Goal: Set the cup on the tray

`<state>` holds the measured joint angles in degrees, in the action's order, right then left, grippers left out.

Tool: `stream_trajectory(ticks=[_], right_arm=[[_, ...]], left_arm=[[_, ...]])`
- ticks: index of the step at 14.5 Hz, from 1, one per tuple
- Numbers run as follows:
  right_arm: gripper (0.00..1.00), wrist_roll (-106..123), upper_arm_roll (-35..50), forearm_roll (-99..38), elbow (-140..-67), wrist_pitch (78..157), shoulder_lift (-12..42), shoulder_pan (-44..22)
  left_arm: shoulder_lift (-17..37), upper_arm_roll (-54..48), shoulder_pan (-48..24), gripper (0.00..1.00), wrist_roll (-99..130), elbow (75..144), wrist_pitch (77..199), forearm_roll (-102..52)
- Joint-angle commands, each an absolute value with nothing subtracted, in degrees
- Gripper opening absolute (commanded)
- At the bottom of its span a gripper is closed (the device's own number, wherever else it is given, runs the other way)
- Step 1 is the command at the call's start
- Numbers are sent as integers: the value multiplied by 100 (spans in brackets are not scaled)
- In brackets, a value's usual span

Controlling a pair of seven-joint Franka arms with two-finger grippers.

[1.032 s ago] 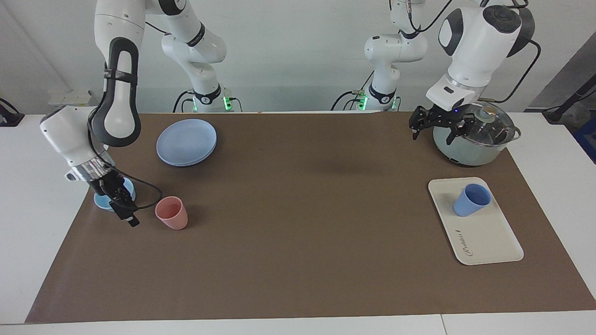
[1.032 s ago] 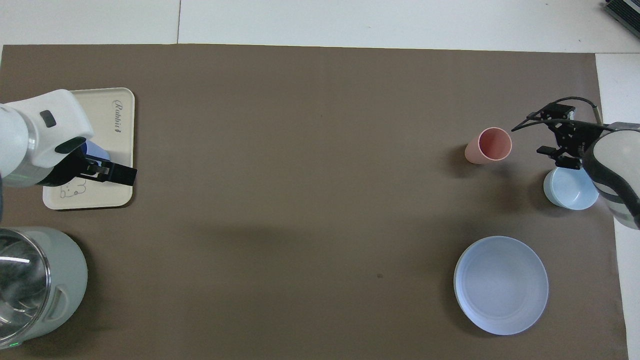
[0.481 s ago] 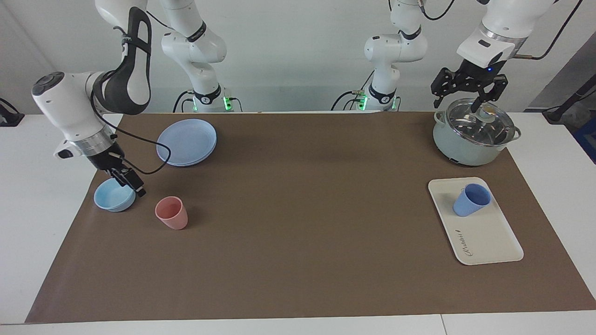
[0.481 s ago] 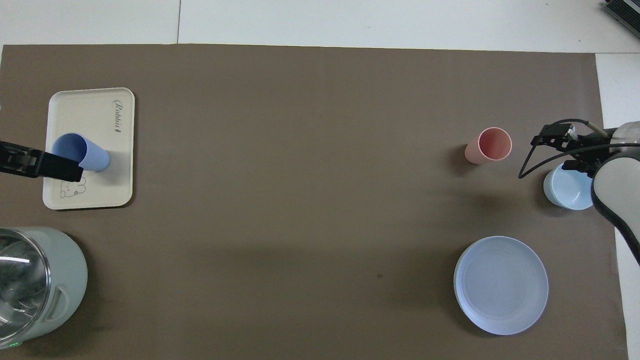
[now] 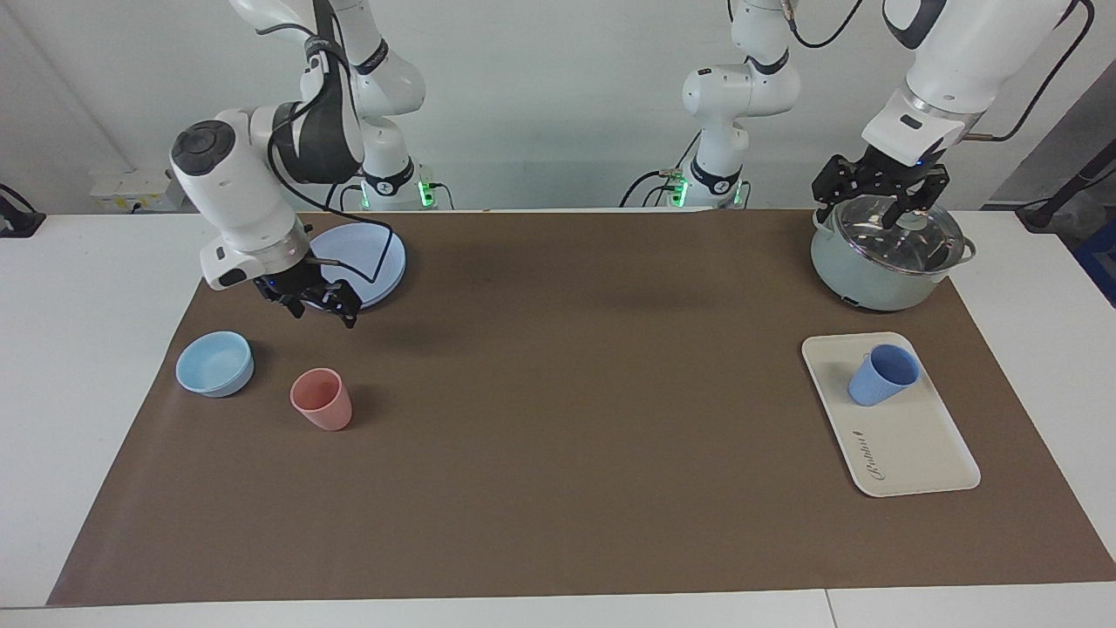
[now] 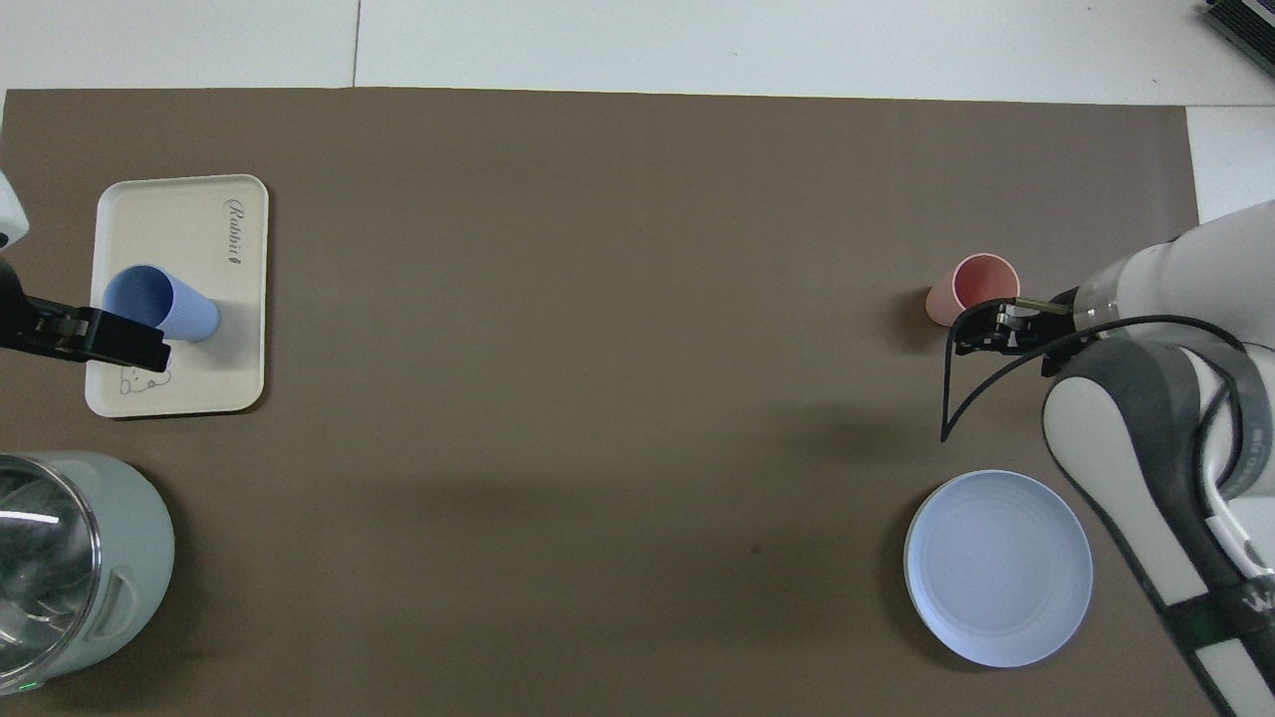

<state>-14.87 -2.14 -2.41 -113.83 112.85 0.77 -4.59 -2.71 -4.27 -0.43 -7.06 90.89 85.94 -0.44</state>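
Cup: the blue cup [image 5: 882,374] is set upright on the tray [image 5: 915,445], on the half nearer to the robots. Nothing is seen inside it. It is touched by no gripper.
Tray: the cream tray is laid flat at the left arm's end of the table, with only the cup on it. Cursive letters are seen on its part farther from the robots, and a small bear drawing [image 6: 145,378] nearer to them.
Pot: a pale green pot [image 5: 881,257] with a glass lid is set nearer to the robots than the tray. What is in it cannot be told.
Left gripper: the left gripper [image 5: 881,192] is held up near the tray. Its fingers are spread apart and nothing is held.
Right gripper: the right gripper [image 5: 320,303] is held up near the pink cup. Nothing is held. It is fully opened.
Plate: the round blue plate is left bare at the right arm's end.
Bowl: the light-blue bowl [image 5: 214,364] is seen empty, farther from the robots than the plate.
Pink cup: the pink cup [image 5: 322,399] is stood upright beside the bowl.
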Motion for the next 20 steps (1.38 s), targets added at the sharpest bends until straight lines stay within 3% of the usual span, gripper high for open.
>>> stream_trajectory(ticks=[1, 6, 12, 20], right_arm=[[99, -1433, -202, -62, -11391, 10865, -289, -676], [99, -1415, -202, -62, -10294, 9942, -273, -721], [99, -1371, -246, 52, -8571, 8501, 158, -572], [100, -1362, -246, -17, -8806, 8341, -70, -527]], left_arm=[[-431, -448, -26, 100, -694, 9211, 8701, 79], [-457, -448, -26, 100, -712, 9334, 8991, 79], [-457, -448, -26, 100, -712, 9343, 8938, 79], [-466, -457, -26, 100, -712, 9352, 8947, 79]])
